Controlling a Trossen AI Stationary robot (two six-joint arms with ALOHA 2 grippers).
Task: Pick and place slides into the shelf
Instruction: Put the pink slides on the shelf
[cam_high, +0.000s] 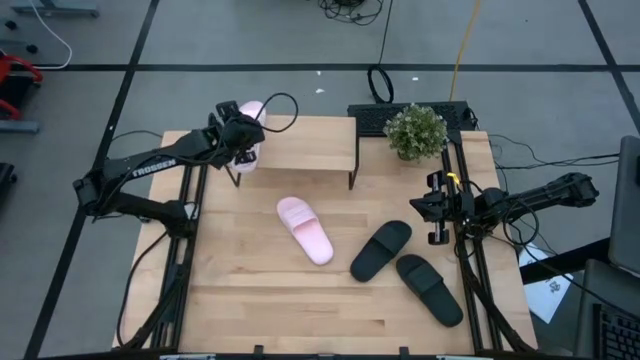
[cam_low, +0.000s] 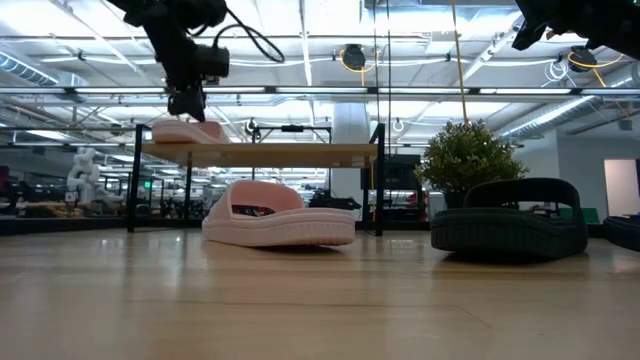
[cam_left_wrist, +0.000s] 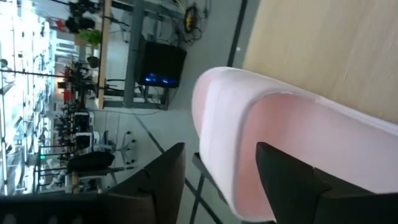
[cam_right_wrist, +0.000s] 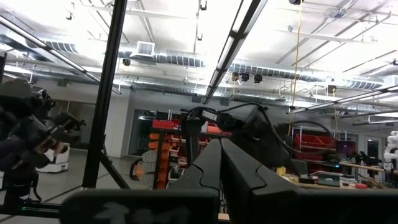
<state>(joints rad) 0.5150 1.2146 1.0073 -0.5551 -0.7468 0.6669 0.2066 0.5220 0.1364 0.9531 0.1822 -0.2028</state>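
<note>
Nearest you in the high view, two black slides lie on the bench (cam_high: 250, 300) toward its right side: one (cam_high: 429, 288) close to the front edge, the other (cam_high: 381, 250) just behind it and angled the other way, their inner ends near each other. A pink slide (cam_high: 305, 229) rests sole-down near the middle, well apart from the shelf (cam_high: 305, 143) at the back. The right hand (cam_high: 433, 208) hovers over the bench's right rail, and its own wrist view shows the fingers (cam_right_wrist: 249, 177) pressed together with nothing between them. The left hand (cam_high: 243, 136) is at the shelf's left end, letting go of the second pink slide (cam_high: 250, 112). The overhead picture hides how that slide sits, but the low view shows it (cam_low: 187, 131) lying on the shelf's top board (cam_low: 290, 153) under the hand, and the left wrist view shows one finger (cam_left_wrist: 283, 180) inside the strap and the other (cam_left_wrist: 163, 183) outside it. A potted plant (cam_high: 415, 131) stands at the back right beside the shelf. Beyond the bench you see grey floor crossed by dark tape lines, with loose cables, and a wide workshop with ceiling ducts and lights.
</note>
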